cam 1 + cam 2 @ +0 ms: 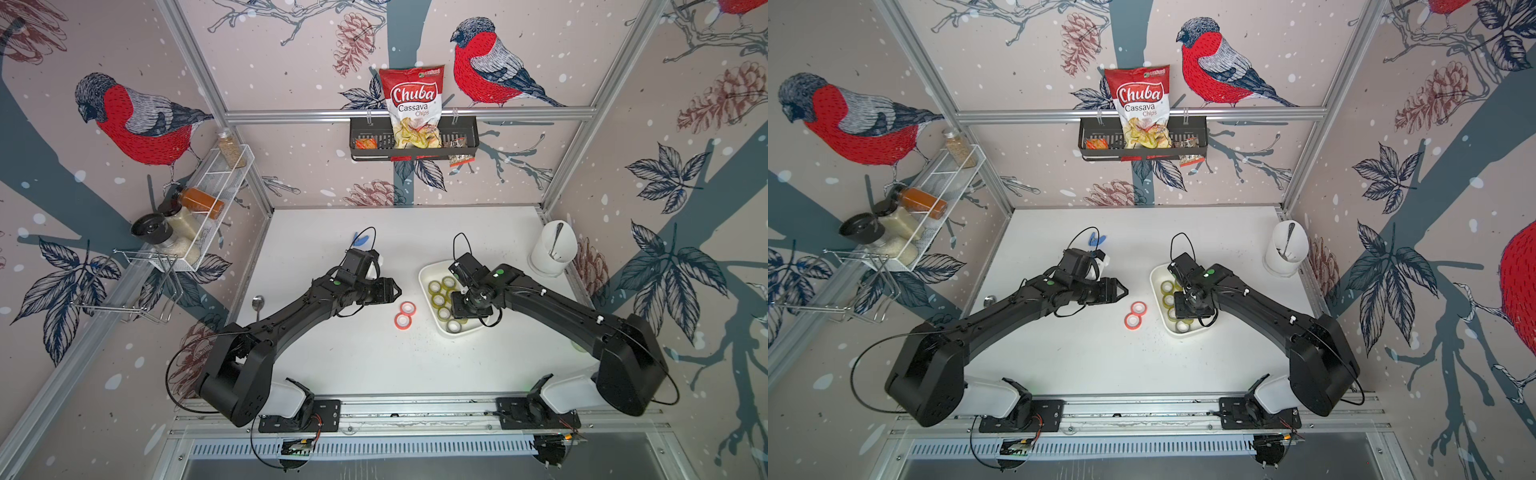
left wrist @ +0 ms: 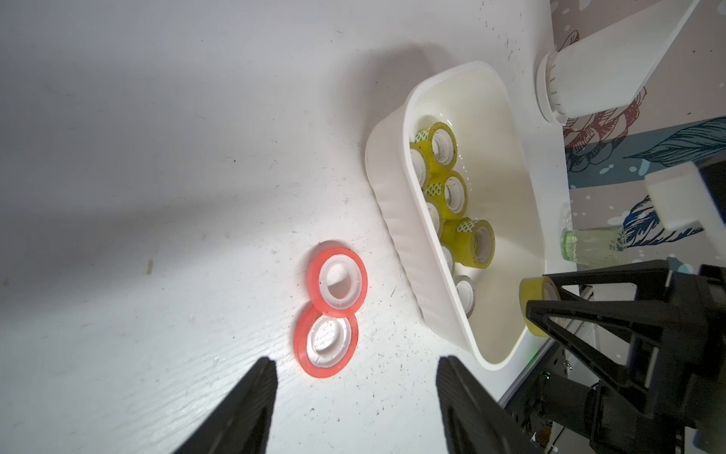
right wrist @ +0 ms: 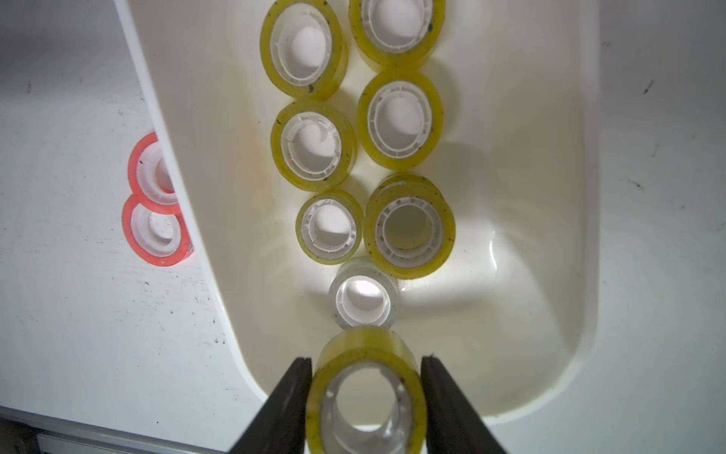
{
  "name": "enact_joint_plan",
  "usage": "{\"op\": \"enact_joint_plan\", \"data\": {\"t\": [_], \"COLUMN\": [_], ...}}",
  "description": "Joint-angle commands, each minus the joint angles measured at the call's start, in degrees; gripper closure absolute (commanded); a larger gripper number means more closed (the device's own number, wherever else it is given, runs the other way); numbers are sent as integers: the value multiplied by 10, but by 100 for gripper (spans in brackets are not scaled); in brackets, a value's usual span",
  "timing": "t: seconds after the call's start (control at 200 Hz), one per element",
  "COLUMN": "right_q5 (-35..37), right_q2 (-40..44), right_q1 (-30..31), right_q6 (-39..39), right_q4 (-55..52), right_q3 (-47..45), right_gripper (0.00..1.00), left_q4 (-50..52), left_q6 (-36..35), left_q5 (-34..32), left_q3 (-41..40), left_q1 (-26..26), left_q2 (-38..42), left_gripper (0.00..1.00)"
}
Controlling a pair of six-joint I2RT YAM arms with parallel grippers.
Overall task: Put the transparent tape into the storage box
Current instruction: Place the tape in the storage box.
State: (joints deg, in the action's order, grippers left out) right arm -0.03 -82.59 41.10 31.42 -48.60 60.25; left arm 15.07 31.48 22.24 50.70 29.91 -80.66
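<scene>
Storage box (image 3: 510,137) holding tape rolls (image 3: 400,120), right pincer (image 3: 367,359) clamping another roll (image 3: 322,393) above it, left pincer (image 2: 355,359) spread, empty.

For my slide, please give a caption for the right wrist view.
Right hand holds a yellowish tape roll above the white box, with other rolls inside.

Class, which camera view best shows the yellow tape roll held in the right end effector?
The right wrist view: the held roll fills the foreground, clamped in the right end effector over the storage box. The left wrist view shows only its edge. In both top views the arm covers it.
</scene>
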Motion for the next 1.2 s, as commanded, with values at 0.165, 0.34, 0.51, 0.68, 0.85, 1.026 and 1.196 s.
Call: {"op": "enact_joint_plan", "data": {"t": [0.165,0.34,0.51,0.68,0.85,1.026,1.196], "right_q5": [-22,-14,-11,-12,-14,-16,-14], "right_q2": [-9,-6,-11,-13,-22,-44,-59], "right_q1": [-7,-15,-30,-44,-50,-50,-54], "right_q6": [3,15,14,11,6,-1,-5], "right_q4": [5,25,36,48,55,70,82], "right_q3": [-26,-45,-63,-76,-74,-75,-82], "right_gripper": [52,52,52,52,52,52,53], "left_q4": [-17,-15,-18,-16,-16,-14,-9], "left_q6": [-5,-10,-12,-14,-14,-15,-16], "left_q5": [-13,-17,-17,-16,-18,-20,-26], "left_q3": [-14,-18,-17,-15,-16,-15,-13], "left_q1": [4,3,3,4,4,4,4], "left_q2": [10,8,2,-5,-6,-8,-5], "left_gripper": [31,30,30,30,30,30,30]}}
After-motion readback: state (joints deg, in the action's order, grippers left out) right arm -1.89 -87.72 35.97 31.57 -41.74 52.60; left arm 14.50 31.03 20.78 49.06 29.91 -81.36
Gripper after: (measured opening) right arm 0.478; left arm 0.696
